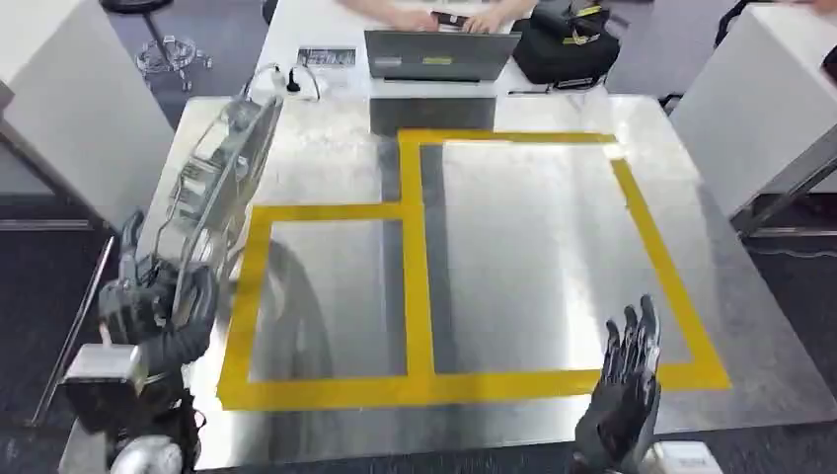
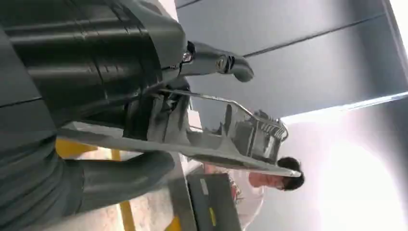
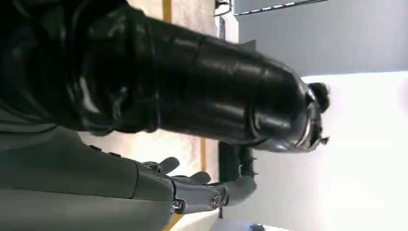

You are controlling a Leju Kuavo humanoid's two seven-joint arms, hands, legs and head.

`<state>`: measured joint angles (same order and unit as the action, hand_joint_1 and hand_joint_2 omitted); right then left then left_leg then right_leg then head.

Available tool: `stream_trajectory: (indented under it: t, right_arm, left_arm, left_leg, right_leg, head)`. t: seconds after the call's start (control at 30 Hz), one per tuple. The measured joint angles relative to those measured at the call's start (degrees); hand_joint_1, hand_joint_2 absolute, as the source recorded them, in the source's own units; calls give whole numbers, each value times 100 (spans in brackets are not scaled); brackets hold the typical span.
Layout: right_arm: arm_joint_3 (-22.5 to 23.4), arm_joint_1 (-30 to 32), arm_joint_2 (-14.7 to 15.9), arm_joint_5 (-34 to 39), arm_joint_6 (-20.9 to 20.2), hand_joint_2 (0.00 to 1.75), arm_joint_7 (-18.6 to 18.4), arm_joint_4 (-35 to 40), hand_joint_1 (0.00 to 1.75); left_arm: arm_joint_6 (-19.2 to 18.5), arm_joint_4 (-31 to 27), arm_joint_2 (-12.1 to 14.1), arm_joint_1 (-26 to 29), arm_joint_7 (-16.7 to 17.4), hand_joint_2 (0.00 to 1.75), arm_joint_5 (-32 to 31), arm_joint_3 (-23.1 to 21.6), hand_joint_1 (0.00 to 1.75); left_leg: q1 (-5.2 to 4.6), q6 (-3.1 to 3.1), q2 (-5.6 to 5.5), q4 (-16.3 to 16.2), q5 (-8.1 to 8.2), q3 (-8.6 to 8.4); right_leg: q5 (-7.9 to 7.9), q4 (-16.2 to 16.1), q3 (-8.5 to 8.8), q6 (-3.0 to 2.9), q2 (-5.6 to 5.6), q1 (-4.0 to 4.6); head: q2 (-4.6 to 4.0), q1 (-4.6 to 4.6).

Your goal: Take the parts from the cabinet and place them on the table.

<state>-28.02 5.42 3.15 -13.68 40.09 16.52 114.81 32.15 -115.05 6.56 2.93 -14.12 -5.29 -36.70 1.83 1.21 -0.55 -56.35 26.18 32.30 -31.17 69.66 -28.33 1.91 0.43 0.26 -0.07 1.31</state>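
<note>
My left hand (image 1: 158, 306) grips the lower end of a long silver metal part (image 1: 217, 178), a curved openwork casting that stands tilted above the left edge of the metal table (image 1: 533, 247). The left wrist view has the same part (image 2: 231, 139) running out from between the thumb and fingers of my left hand (image 2: 120, 115). My right hand (image 1: 627, 390) hovers over the table's front right, fingers straight and apart, holding nothing. Its dark fingers (image 3: 207, 187) also appear in the right wrist view.
Yellow tape (image 1: 419, 296) marks two rectangles on the table. Beyond the far edge stand a grey laptop (image 1: 439, 54), a black bag (image 1: 568, 44) and cables, with a person's hands (image 1: 434, 15) at the laptop. White cabinets (image 1: 69, 109) flank both sides.
</note>
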Motion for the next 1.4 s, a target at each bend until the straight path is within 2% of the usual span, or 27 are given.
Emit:
stream_trajectory:
  t: [0.1, 0.13, 0.17, 0.2, 0.23, 0.27, 0.3, 0.33, 0.37, 0.47, 0.5, 0.53, 0.6, 0.63, 0.73, 0.8, 0.9, 0.93, 0.97, 1.0, 1.07, 1.13, 1.2, 1.27, 1.3, 1.33, 1.4]
  right_arm:
    - [2, 2, 2, 0, 0, 0, -11, -48, 0]
    - [2, 3, 2, 0, 0, 0, -11, -57, 0]
    - [2, 3, 2, 0, 0, 0, -11, -57, 0]
    - [2, 3, 2, 0, 0, 0, -11, -57, 0]
    - [2, 3, 2, 0, 0, 0, -11, -61, 0]
    - [2, 12, 2, 2, 0, 0, -11, -81, 0]
    - [2, 51, 2, 4, 0, 0, -18, -103, 0]
    - [2, 76, 2, 13, 2, 0, -26, -118, 0]
    - [4, 95, 9, 15, 2, 0, -30, -124, 0]
    - [7, -12, -2, 11, 0, 0, -24, -133, 0]
    - [7, -20, -2, 9, 0, 0, -24, -133, 0]
    - [7, -12, -2, 9, 0, 0, -24, -135, 0]
    - [7, 32, -2, 11, 0, 0, -24, -135, 0]
    - [7, 27, -2, 11, 0, 0, -24, -140, 0]
    - [7, 17, -2, 11, 0, 0, -24, -140, 0]
    - [7, 16, -2, 13, 0, 0, -15, -142, 0]
    - [7, 29, -2, 17, 0, 0, -4, -140, 0]
    - [9, 33, -2, 17, 0, 0, 0, -140, 0]
    - [13, 39, -2, 17, 0, 0, 0, -138, 0]
    - [18, 39, 0, 13, 0, 0, 9, -138, 0]
    - [20, 39, 0, 13, 0, 0, 9, -138, 0]
    - [20, 46, 0, 11, 0, 0, 9, -138, 0]
    - [22, 46, 0, 11, 0, 0, 15, -138, 0]
    - [28, 38, 0, 9, 0, 0, 22, -133, 0]
    - [28, 36, 0, 9, 0, 0, 24, -133, 0]
    - [31, 40, -2, 4, 0, 0, 33, -120, 0]
    - [31, 39, 0, -2, 0, 0, 37, -98, 0]
  left_arm:
    - [-4, 15, 2, -7, -13, 175, -4, 0, 175]
    - [-2, 20, 2, -4, -13, 175, -4, 0, 175]
    - [0, 24, 2, -1, -13, 175, -4, 4, 175]
    - [0, 28, 2, 1, -13, 175, -7, 4, 175]
    - [-2, 35, 2, 1, -13, 175, -7, 4, 175]
    - [-4, 48, 4, -15, -20, 175, -9, 4, 175]
    - [-13, 66, 11, -17, -20, 175, -11, 2, 175]
    - [-9, 79, 9, -18, -28, 175, -15, 0, 175]
    - [-18, 101, 9, -5, -13, 175, -15, -4, 175]
    - [-9, 98, 9, 5, -13, 175, -17, -2, 175]
    - [-9, 96, 7, -20, -26, 175, -22, -9, 175]
    - [-9, 96, 9, -40, -31, 175, -22, -9, 175]
    - [-7, 96, 9, -39, -31, 175, -22, -9, 175]
    - [-7, 98, 9, -31, -26, 175, -20, -9, 175]
    - [-26, 98, 9, -37, -20, 175, 35, -11, 175]
    - [-44, 100, 7, -58, -31, 175, 70, -17, 175]
    - [-42, 100, 9, -39, -31, 175, 77, -13, 175]
    - [-39, 98, 9, -48, -35, 175, 77, -11, 175]
    - [-39, 98, 7, -54, -37, 175, 75, -7, 175]
    - [-39, 96, 0, -56, -46, 175, 72, -7, 175]
    - [-42, 92, 0, -47, -46, 175, 63, -4, 175]
    - [-42, 92, 0, -28, -44, 175, 63, -4, 175]
    - [-42, 92, 0, -30, -44, 175, 63, -4, 175]
    - [-42, 87, -4, -32, -46, 175, 57, -4, 175]
    - [-33, 83, -7, -44, -48, 175, 26, -4, 175]
    - [-20, 83, -7, -63, -46, 175, -22, -2, 175]
    - [26, 81, -15, -60, -17, 175, -199, -4, 175]
  left_leg:
    - [-6, -14, -51, 285, 165, -517]
    - [-16, -23, -70, 356, 232, -687]
    - [-34, -29, -85, 410, 311, -843]
    - [-59, -28, -97, 448, 399, -999]
    - [-79, -23, -100, 473, 505, -1141]
    - [-72, -25, -106, 472, 600, -1098]
    - [-110, -62, -182, 384, 708, -1302]
    - [-144, -98, -205, 398, 855, -1225]
    - [-154, -92, -204, 215, 871, -1451]
    - [-136, -140, -43, -957, 505, -740]
    - [-138, -143, -10, -1316, 624, -439]
    - [-136, -154, -2, -1554, 912, -199]
    - [-134, -182, -2, -1786, 1360, 133]
    - [-133, -187, -1, -1693, 1311, 167]
    - [-100, -181, -1, -521, 455, -181]
    - [-116, -118, -11, -256, 669, -181]
    - [-128, 13, -19, -306, 443, -138]
    - [-64, 48, 13, -289, 390, -96]
    - [-65, 63, 4, -292, 353, -141]
    - [-60, 78, 10, -291, 312, -100]
    - [-72, 85, 24, -302, 246, -9]
    - [-80, 83, 51, -314, 219, 57]
    - [-106, 79, 57, -319, 203, 80]
    - [-128, 79, 58, -303, 198, 80]
    - [-109, 53, 67, -280, 171, 97]
    - [-79, 19, 73, -260, 147, 106]
    - [-34, -60, 85, -192, 97, 86]
  right_leg:
    - [-924, 270, -696, 33, -4, -10]
    - [-1142, 115, -851, 24, -4, -10]
    - [-1118, -137, -960, 1, -3, -7]
    - [-786, -477, -1047, -48, -1, 2]
    - [56, -939, -1128, -145, 13, 27]
    - [1123, -1391, -1090, -243, 35, 64]
    - [1338, -1513, -1283, -254, 87, 136]
    - [1149, -1219, -1121, -300, 124, 124]
    - [1190, -1245, -1072, -275, 148, 85]
    - [1110, -1309, -874, -360, 120, 88]
    - [1075, -1310, -885, -408, 119, 98]
    - [1058, -1306, -890, -428, 120, 102]
    - [1019, -1283, -904, -440, 125, 112]
    - [1003, -1256, -905, -432, 136, 112]
    - [929, -1129, -908, -377, 152, 105]
    - [939, -1023, -963, -305, 153, 123]
    - [991, -1044, -1009, -227, 152, 121]
    - [976, -1003, -1043, -201, 165, 108]
    - [776, -886, -1182, -138, 114, 114]
    - [468, -554, -1281, -80, 65, 77]
    - [-22, 388, -1548, -6, 4, 8]
    - [-95, 772, -1580, 18, -1, -6]
    - [223, 143, -1161, -51, -1, 5]
    - [445, -894, -606, -266, 14, 85]
    - [319, -1029, -485, -345, -10, 85]
    - [400, -1076, -412, -351, -47, 150]
    - [433, -1192, -458, -410, -44, 197]
  head:
    - [0, 48]
    - [0, 72]
    - [0, 90]
    - [0, 118]
    - [0, 155]
    - [0, 179]
    - [0, 127]
    - [0, 157]
    - [0, 141]
    - [0, 72]
    - [0, 30]
    - [0, -9]
    - [0, -51]
    - [0, -66]
    - [0, -140]
    - [0, -160]
    - [0, -116]
    - [0, -136]
    - [0, -131]
    - [0, -33]
    - [0, 30]
    - [0, 59]
    - [0, 111]
    - [0, 157]
    - [0, 120]
    - [0, 61]
    - [0, 173]
